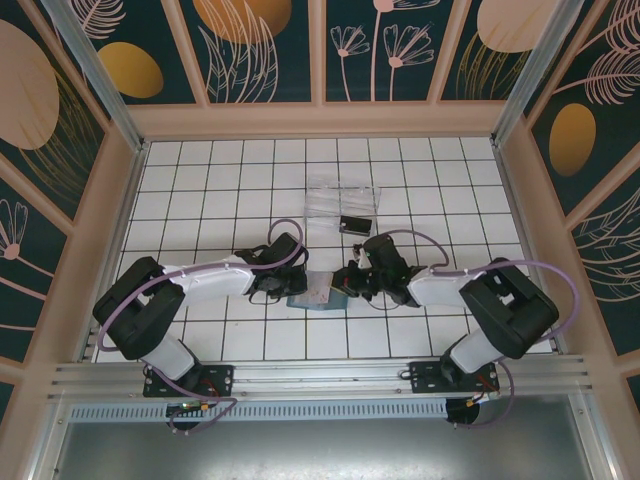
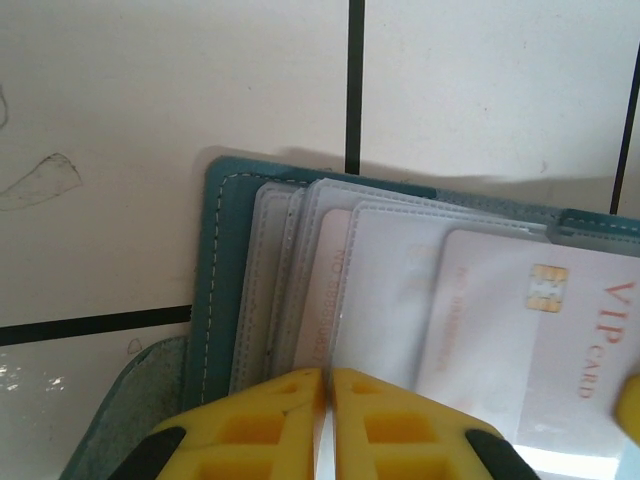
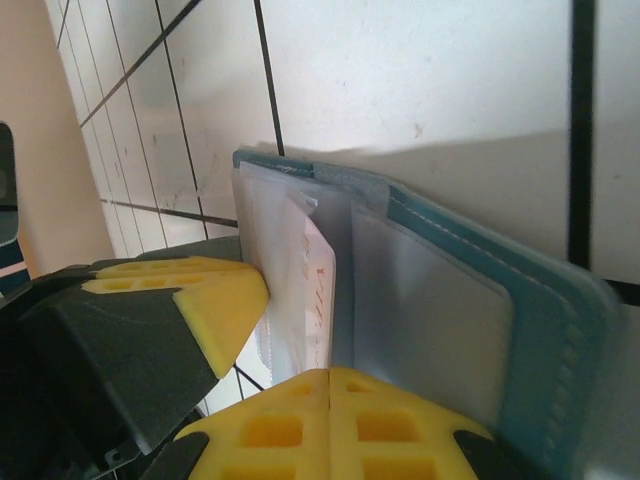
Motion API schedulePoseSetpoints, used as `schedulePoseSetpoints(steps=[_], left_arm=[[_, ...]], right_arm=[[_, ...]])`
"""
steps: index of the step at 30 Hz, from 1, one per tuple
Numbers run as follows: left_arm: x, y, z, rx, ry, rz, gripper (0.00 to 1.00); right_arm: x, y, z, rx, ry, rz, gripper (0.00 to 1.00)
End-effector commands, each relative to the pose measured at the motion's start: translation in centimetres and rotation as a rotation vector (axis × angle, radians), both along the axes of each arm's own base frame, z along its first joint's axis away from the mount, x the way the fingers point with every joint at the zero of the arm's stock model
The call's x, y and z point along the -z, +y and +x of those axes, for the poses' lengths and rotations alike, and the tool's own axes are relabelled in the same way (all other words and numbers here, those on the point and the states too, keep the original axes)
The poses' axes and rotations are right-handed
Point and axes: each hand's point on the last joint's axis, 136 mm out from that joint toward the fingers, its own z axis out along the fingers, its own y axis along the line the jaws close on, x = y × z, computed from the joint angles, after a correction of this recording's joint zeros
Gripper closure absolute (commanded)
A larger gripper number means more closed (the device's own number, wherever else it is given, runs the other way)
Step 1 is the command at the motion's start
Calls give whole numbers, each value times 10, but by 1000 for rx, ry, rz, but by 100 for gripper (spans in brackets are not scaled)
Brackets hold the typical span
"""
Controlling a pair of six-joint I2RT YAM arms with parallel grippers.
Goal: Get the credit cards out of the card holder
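The top external view looks steeply down from high on the near side of the card holder, which sits small near its centre. Both wrist views face that holder from very close: the left across its open pockets, the right along its raised leaves. All three share it.

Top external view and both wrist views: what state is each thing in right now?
teal-blue card holder: lying open on the white tiled table, pockets up.
white VIP card: in the holder, not yet out, chip side up.
small black card: out, at the near right corner of the clear plastic tray.
left gripper: part open at a pocket edge of the holder.
right gripper: shut at the VIP card's edge; grip unclear.
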Motion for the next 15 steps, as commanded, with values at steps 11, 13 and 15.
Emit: schedulePoseSetpoints(steps=[11,13,15], left_arm=[[30,32,-20,-5,86,152,87],[30,32,-20,-4,88,149,88],[30,31,-20,-2,86,147,88]], right_arm=[[3,14,3,-36,14,76,82],[4,16,3,-41,22,84,81],[4,18,3,-44,26,97,80]])
